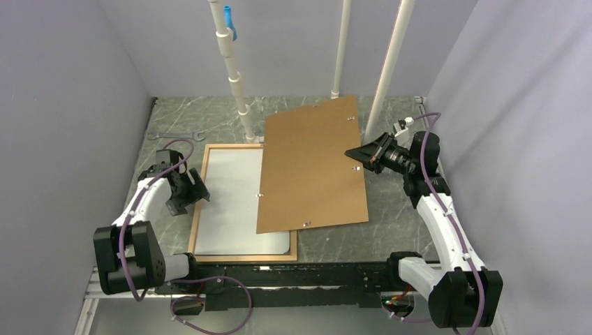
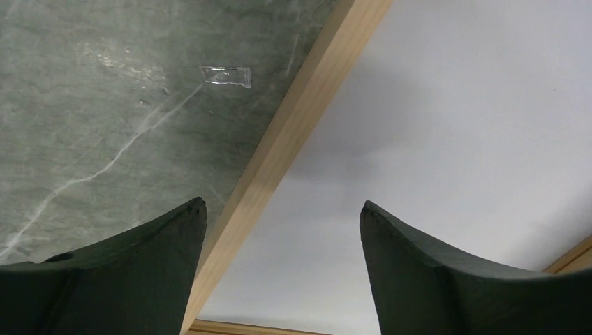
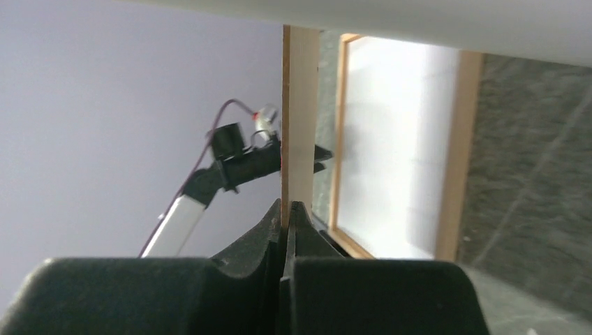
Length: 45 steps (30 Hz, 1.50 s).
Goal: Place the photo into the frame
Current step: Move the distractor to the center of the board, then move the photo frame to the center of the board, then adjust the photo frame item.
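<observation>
Top external: right hand (image 1: 357,153) pinches backing panel (image 1: 311,167) at its edge, overlapping frame (image 1: 244,257).

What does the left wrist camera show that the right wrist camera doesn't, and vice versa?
Left wrist only: the left gripper open over the left strip of the frame, and a clear tape scrap on the table. Right wrist only: the right gripper shut on the edge of the brown backing panel, with the left arm beyond. Both: the frame with the white back of the photo inside, on the table.
</observation>
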{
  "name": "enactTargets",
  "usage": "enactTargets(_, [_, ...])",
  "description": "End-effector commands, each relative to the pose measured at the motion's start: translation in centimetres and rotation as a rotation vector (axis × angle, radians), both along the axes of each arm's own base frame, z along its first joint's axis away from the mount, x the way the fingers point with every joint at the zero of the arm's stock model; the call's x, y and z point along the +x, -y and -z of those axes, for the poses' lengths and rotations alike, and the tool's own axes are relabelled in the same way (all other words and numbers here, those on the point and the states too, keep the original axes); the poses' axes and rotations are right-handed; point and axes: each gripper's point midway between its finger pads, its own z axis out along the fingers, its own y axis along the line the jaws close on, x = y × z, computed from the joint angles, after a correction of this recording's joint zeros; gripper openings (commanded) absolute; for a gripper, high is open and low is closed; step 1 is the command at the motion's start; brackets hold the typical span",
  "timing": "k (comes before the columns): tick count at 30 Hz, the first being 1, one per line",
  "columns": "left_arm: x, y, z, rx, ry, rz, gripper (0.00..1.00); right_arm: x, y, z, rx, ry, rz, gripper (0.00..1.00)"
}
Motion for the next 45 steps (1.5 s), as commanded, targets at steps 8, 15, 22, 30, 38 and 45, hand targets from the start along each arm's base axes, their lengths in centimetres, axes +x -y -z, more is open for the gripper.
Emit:
enactTargets(8, [2.0, 4.4, 2.2, -0.059, -0.033, 0.148, 0.65, -2.7, -1.3, -7.6, 0.148, 0.188, -0.123, 0.0])
enactTargets(15, [1.1, 8.5, 2.2, -0.062, -0.037, 0.257, 0.52, -2.9, -1.2, -8.2, 0.129, 0.202, -0.111, 0.0])
enactTargets(22, [0.3, 12.9, 1.4, -0.161, 0.012, 0.322, 0.48, -2.9, -1.1, -8.0, 0.112, 0.204, -0.104, 0.0])
enactTargets(30, [-0.1, 16.3, 0.5, -0.271, 0.055, 0.374, 0.61, -3.3, -0.8, -7.2, 0.054, 0.197, -0.088, 0.0])
enactTargets(38, [-0.1, 14.6, -2.9, -0.229, 0.187, 0.33, 0.81, -3.4, 0.0, -4.5, -0.077, 0.146, -0.066, 0.0])
enactTargets(45, [-0.5, 13.3, -3.8, -0.327, 0.278, 0.282, 0.77, -4.0, -1.5, -3.1, -0.148, 0.115, -0.083, 0.0])
